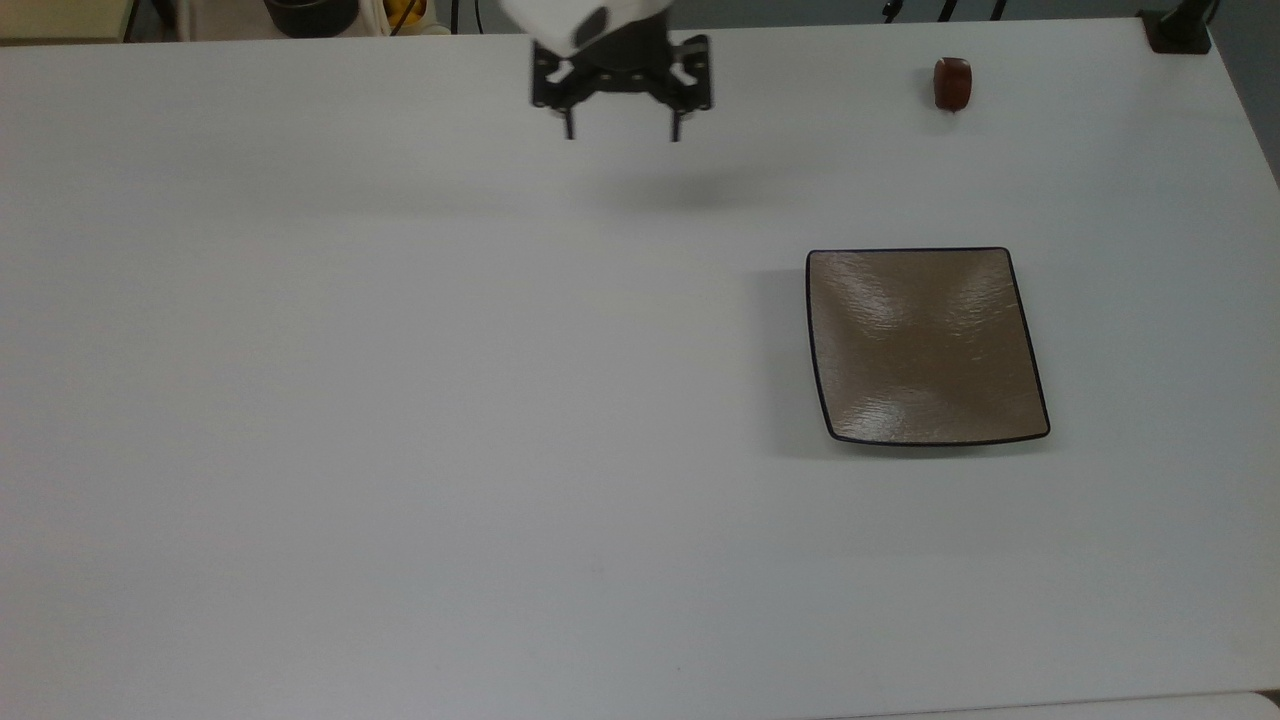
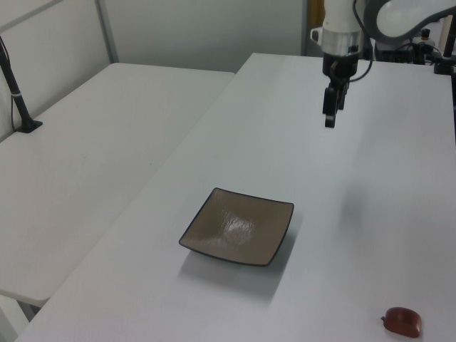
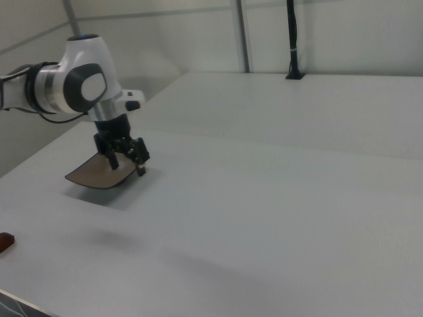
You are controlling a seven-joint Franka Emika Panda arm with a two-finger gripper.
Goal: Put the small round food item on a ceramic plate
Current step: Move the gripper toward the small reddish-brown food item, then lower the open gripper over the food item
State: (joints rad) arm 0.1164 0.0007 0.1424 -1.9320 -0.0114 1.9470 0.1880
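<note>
Claw (image 1: 622, 135) spread wide, empty, above the surface (image 1: 400, 400); food (image 1: 952, 83), far right in the top view, likely light and slippery: pinch across its middle.

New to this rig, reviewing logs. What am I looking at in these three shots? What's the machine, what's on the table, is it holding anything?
It is one robot arm ending in a two-finger gripper. Three fixed cameras watch it: the top view looks down on the white table, and the left view and right view look across it from the sides. The gripper hangs above the table with its jaws open and nothing between them. Two things lie on the table: a square tan-brown ceramic plate with a thin black rim, bare, and a small reddish-brown round food item, well apart from both plate and gripper. In the right view the gripper partly covers the plate.
</note>
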